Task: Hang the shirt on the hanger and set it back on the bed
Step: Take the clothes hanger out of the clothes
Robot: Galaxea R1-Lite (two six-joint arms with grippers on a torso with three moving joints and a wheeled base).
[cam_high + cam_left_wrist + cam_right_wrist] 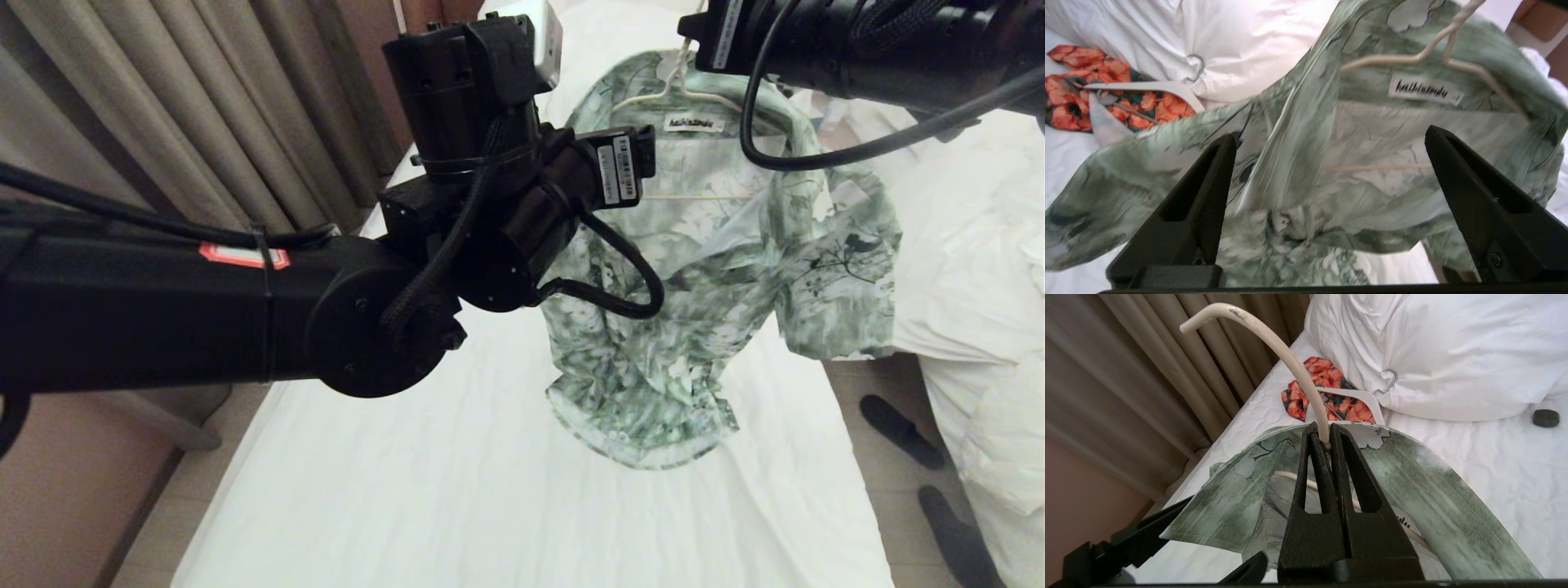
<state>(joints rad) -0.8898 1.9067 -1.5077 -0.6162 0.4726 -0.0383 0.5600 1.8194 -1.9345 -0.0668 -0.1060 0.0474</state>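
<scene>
The pale green leafy shirt [694,269] hangs on the thin cream hanger [678,94] above the white sheet of the bed [457,506]. Its front hangs open and the label shows inside the collar. My right gripper [1324,429] is shut on the hanger [1290,355] at the base of its hook, just above the shirt's collar [1433,490]. My left gripper [1329,132] is open and faces the shirt's open front [1372,134]. Nothing is held between its black fingers [1208,196]. The hanger's cream wire [1412,59] runs under the collar.
An orange floral garment [1327,392] on a thicker white hanger lies near the pillows [1433,355] at the bed's head. A small dark object [1546,417] rests on the sheet. Curtains [204,106] hang left of the bed. Another bed [980,269] and dark slippers [898,429] are on the right.
</scene>
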